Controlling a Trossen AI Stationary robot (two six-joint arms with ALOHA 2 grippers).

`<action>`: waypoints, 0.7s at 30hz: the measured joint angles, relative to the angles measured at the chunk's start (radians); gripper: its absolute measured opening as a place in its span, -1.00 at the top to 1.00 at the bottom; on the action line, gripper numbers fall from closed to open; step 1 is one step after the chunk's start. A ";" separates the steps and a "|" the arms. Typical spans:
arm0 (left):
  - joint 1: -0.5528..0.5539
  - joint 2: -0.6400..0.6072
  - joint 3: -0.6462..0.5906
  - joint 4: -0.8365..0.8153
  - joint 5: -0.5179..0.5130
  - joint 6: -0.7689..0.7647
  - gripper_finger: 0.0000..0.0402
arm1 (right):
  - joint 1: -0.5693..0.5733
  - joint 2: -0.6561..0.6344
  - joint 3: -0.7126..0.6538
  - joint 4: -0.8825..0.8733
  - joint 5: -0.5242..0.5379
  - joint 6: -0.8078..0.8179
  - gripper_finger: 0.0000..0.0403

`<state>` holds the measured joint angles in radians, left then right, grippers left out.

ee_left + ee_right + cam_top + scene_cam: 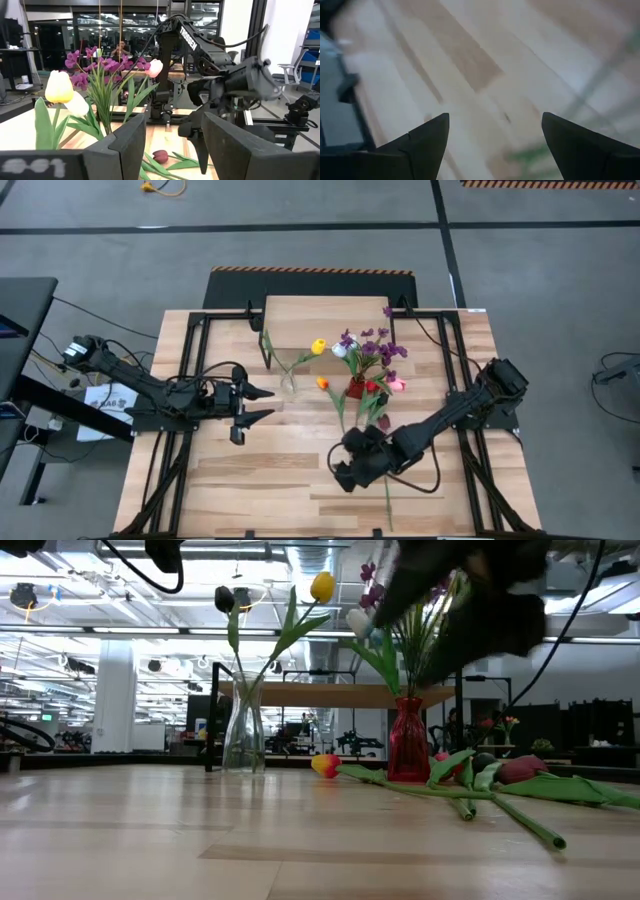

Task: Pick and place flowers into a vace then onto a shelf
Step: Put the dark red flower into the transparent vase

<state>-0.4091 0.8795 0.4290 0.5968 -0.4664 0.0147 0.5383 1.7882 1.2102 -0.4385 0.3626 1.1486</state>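
Observation:
A clear glass vase (pixel 288 385) holds a yellow tulip (pixel 318 347) and a dark one (pixel 224 598). A red vase (pixel 356 388) holds purple sprigs (pixel 368 345) and a white tulip (pixel 77 104). Loose flowers lie on the table around the red vase: an orange tulip (pixel 322 383), a pink one (pixel 397 385) and a dark one (pixel 160 156), with long green stems (pixel 388 498). The shelf (pixel 325 320) stands at the far middle. My left gripper (pixel 262 404) hovers open, left of the clear vase. My right gripper (pixel 345 470) is open above the table, near the loose stems.
Black frame rails (pixel 190 380) run along both sides of the table. The right arm (pixel 470 600) hangs over the red vase and the loose flowers in the low view. Bare wood (pixel 260 480) lies toward the near left.

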 joint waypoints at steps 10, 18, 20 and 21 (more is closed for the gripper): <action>0.000 0.000 0.000 -0.001 0.000 0.000 0.09 | 0.061 0.000 0.000 -0.411 0.053 0.471 -0.54; 0.000 0.000 0.000 -0.001 0.000 0.000 0.09 | 0.064 0.000 0.000 -0.475 -0.026 0.607 -0.54; 0.000 0.000 0.000 -0.001 0.000 0.000 0.09 | 0.064 0.006 0.000 -0.496 -0.047 0.620 -0.54; 0.000 0.000 0.000 -0.001 0.001 0.000 0.09 | 0.064 0.020 0.001 -0.506 -0.066 0.631 -0.54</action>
<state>-0.4091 0.8795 0.4288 0.5961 -0.4658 0.0151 0.6022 1.8081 1.2110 -0.9449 0.2969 1.7796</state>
